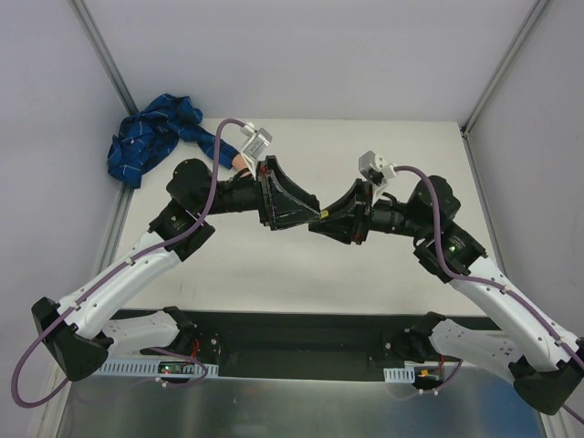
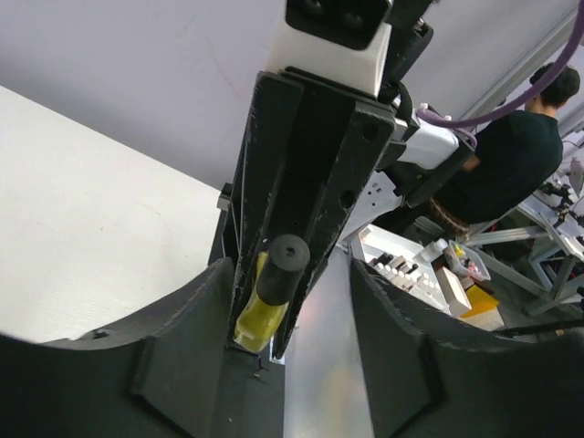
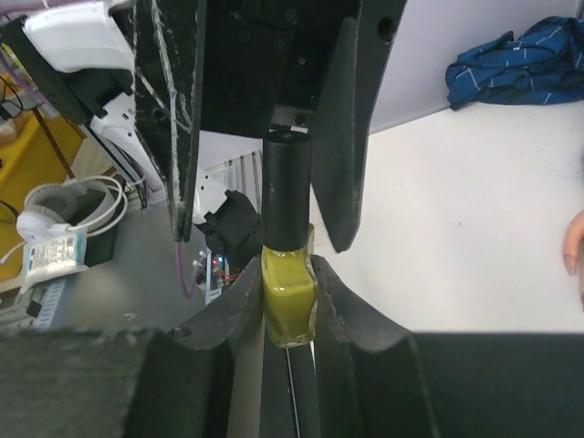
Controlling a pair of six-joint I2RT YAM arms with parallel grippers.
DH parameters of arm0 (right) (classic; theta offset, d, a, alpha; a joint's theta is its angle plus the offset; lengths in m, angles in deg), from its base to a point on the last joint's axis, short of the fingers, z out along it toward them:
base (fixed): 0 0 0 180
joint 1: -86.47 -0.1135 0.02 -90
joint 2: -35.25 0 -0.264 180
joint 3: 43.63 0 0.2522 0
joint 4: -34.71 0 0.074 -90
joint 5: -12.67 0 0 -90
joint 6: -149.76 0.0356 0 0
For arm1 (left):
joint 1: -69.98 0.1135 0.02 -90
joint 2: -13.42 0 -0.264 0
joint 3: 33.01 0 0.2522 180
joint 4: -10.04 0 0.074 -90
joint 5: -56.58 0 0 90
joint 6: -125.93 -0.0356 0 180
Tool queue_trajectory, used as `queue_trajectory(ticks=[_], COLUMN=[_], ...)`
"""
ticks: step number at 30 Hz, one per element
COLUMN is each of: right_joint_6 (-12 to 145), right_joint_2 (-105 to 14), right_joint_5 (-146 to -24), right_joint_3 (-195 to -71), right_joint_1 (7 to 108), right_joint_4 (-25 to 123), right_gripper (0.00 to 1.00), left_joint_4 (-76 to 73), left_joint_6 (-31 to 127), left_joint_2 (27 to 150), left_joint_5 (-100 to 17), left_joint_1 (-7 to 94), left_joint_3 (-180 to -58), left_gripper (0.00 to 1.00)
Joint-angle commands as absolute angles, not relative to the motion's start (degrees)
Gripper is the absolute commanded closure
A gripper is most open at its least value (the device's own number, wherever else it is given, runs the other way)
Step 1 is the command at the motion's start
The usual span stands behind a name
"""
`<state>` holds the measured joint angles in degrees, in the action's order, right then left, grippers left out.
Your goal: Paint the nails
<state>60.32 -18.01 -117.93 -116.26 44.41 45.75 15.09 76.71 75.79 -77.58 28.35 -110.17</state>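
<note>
Nails (image 1: 239, 165) sit at eleven o'clock, behind my left arm (image 1: 137, 266). Right gripper (image 3: 287, 274) clamps the polish bottle (image 3: 288, 308); left gripper (image 3: 265, 233) stands parted around its cap (image 3: 287, 187). Off-centre closing could tip it.

you see a bottle (image 3: 288, 306) of yellow-green polish under a black cap (image 3: 286, 187); the sleeve (image 1: 151, 135) is blue plaid with thin white lines; the table (image 1: 301, 274) is white; the cable (image 1: 215, 173) is purple
</note>
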Motion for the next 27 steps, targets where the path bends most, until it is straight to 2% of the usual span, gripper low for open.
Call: queue_trajectory(ticks=[1, 4, 5, 7, 9, 10, 11, 12, 14, 17, 19, 20, 21, 22, 23, 24, 26, 27], right_joint_6=[64.16, 63.55, 62.85, 58.12, 53.02, 46.82, 44.06, 40.99, 33.86, 30.23, 29.97, 30.06, 30.49, 31.02, 32.59, 33.39, 35.67, 36.55], right_joint_2=[-18.19, -18.46, -18.46, -18.37, -18.54, -19.06, -19.94, -20.91, -25.3, -27.33, -27.07, -26.11, -25.49, -24.88, -23.57, -22.94, -21.28, -20.83], right_joint_5=[-121.37, -118.74, -115.77, -110.76, -96.82, -87.88, -62.91, -50.13, -24.74, -21.69, -24.93, -31.21, -34.41, -40.62, -44.16, -47.5, -57.26, -60.86], right_joint_3=[-116.27, -116.36, -116.54, -117.5, -120.31, -121.36, -122.42, -123.99, -125.15, -125.24, -124.8, -124.37, -123.32, -122.7, -122.43, -122.08, -121.29, -121.2], right_joint_1=[45.43, 45.43, 45.25, 43.07, 36.43, 32.46, 27.81, 18.8, 12.41, 9.13, 9.48, 10.18, 10.62, 11.23, 12.98, 14.04, 17.46, 18.7], right_joint_4=[38.71, 39.33, 40.98, 44.67, 52.57, 55.3, 58.46, 58.75, 55.44, 52.26, 52.25, 52.25, 52.25, 52.34, 52.77, 53.21, 54.27, 54.97], right_gripper=[1.0, 1.0, 1.0, 1.0, 1.0, 1.0, 1.0, 1.0, 1.0, 1.0, 1.0, 1.0, 1.0, 1.0, 1.0, 1.0, 1.0, 1.0], left_joint_4=[18.17, 16.33, 15.53, 13.08, 9.39, 8.24, 5.97, 5.08, 1.93, -0.29, -1.17, -1.43, -1.7, -1.7, -1.7, -1.7, -1.7, -1.7], left_joint_6=[76.8, 75.58, 74.35, 73.38, 71.1, 70.05, 67.86, 66.79, 65.47, 66.86, 67.48, 67.75, 68.1, 68.71, 68.8, 68.72, 67.58, 67.31], left_joint_2=[75.47, 75.39, 74.95, 74.33, 73.46, 73.19, 72.75, 72.66, 72.92, 73.8, 74.16, 74.42, 74.33, 74.07, 73.98, 73.81, 73.37, 73.1], left_joint_5=[-80.44, -78.34, -77.46, -71.85, -67.37, -62.9, -59.64, -56.65, -46.19, -39.93, -39.22, -39.48, -39.48, -39.48, -40.0, -40.62, -43.42, -44.13], left_joint_1=[28.5, 28.49, 28.41, 28.23, 27.62, 26.14, 25.17, 23.59, 19.72, 18.48, 18.56, 18.48, 18.56, 18.56, 18.56, 18.56, 18.91, 19.18], left_joint_3=[-112.08, -112.43, -112.52, -112.78, -113.22, -113.48, -113.83, -114.44, -115.06, -115.77, -115.77, -115.86, -115.86, -115.77, -115.51, -115.51, -115.59, -115.42], left_gripper=[0.59, 0.74, 0.88, 1.0, 1.0, 1.0, 1.0, 1.0, 1.0, 1.0, 1.0, 1.0, 0.97, 0.87, 0.77, 0.57, 0.43, 0.29])
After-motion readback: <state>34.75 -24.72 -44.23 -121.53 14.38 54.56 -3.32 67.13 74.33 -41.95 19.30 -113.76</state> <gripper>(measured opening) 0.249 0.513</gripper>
